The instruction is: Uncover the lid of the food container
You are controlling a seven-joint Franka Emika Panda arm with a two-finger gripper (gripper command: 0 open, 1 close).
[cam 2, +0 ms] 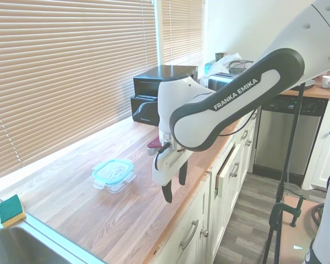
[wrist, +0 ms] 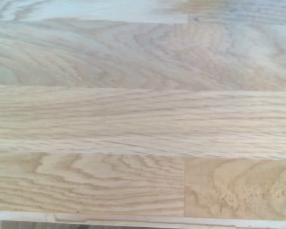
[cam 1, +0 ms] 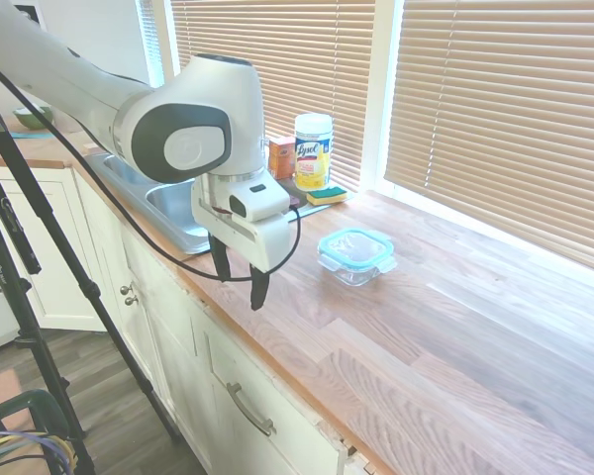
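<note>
The round white wipes canister with a yellow label (cam 1: 313, 150) shows print too small to read beyond its brand. The small orange box (cam 1: 281, 157) beside it is partly hidden behind the white robot arm. The steel sink (cam 2: 16, 246) is cut off by the second exterior view's bottom edge. Contents of the shallow clear glass food container (cam 1: 355, 267) cannot be made out under its teal-rimmed clear lid (cam 1: 354, 246). The wrist view shows only the wooden countertop (wrist: 143, 119), softly blurred.

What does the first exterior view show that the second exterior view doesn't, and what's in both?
Only the first exterior view: the wipes canister and an orange box. Only the second: a black appliance and toaster. Both: the open gripper off to one side of the food container, lid on, plus the sponge and sink.
</note>
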